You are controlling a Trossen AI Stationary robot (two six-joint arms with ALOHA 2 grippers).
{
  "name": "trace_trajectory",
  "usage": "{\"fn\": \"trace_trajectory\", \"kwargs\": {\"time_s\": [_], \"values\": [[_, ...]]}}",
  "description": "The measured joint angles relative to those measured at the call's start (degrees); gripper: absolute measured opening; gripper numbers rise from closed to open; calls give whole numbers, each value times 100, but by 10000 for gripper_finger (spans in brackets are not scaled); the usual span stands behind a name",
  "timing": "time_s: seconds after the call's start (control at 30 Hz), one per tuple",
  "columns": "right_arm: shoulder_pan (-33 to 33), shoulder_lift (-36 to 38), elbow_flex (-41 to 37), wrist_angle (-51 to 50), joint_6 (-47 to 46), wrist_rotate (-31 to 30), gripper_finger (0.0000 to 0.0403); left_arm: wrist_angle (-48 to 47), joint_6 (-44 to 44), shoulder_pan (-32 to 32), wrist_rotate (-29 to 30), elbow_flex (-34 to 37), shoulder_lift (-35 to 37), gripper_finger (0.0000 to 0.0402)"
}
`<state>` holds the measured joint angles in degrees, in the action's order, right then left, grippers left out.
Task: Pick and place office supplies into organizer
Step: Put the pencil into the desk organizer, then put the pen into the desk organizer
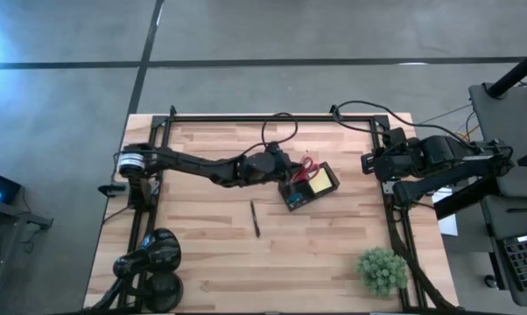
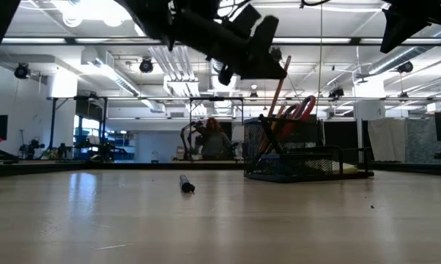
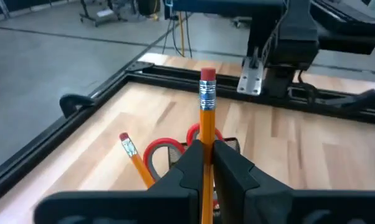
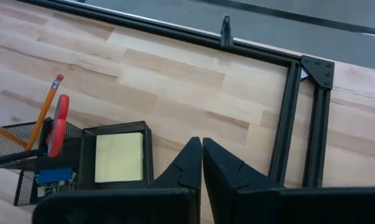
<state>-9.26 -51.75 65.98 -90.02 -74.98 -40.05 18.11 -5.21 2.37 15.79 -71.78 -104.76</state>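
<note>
The dark mesh organizer (image 1: 309,186) stands mid-table, holding a yellow note pad (image 4: 119,157), red-handled scissors (image 3: 166,152), a blue piece (image 4: 53,175) and an orange pencil (image 3: 130,149) leaning in its taller compartment. My left gripper (image 3: 207,146) hovers right above that compartment, shut on a second orange pencil (image 2: 278,88) with a red eraser. A dark pen (image 1: 256,217) lies flat on the table, nearer than the organizer. My right gripper (image 4: 202,152) waits shut and holds nothing, raised at the table's right side. My left gripper pinches the pencil's orange shaft (image 3: 207,134) between its two fingers, a little below the metal ferrule. The fingers come nearly level from the table's left and lie across the pencil. It stands almost upright, eraser end (image 3: 207,75) up, with its lower end inside the organizer's mesh compartment (image 2: 275,139).
A green spiky plant ball (image 1: 382,269) sits at the near right corner. A black round lamp-like object (image 1: 154,262) sits at the near left. A black metal frame (image 1: 272,120) runs around the table's edges. Bare wood lies between the pen and the near edge.
</note>
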Motion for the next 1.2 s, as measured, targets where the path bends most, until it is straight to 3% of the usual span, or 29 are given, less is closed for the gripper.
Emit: {"fn": "trace_trajectory", "kwargs": {"time_s": [0.5,0.8,0.97,1.07,1.17,1.2], "values": [[2,0,0,0,66,146,9,502,-179,-2,309,450,-445,12],[0,-8,0,2,64,148,9,-34,-1092,-2,286,392,-265,97],[1,-9,0,1,46,146,9,-1430,-1085,-12,242,78,92,158],[2,-9,0,0,50,146,9,-2294,-742,-39,-384,-96,559,187],[0,-9,0,0,69,146,9,-3798,764,-128,-2098,-111,1185,200],[0,-9,0,1,102,146,9,-4393,1421,-234,-2349,-89,1360,201]]}}
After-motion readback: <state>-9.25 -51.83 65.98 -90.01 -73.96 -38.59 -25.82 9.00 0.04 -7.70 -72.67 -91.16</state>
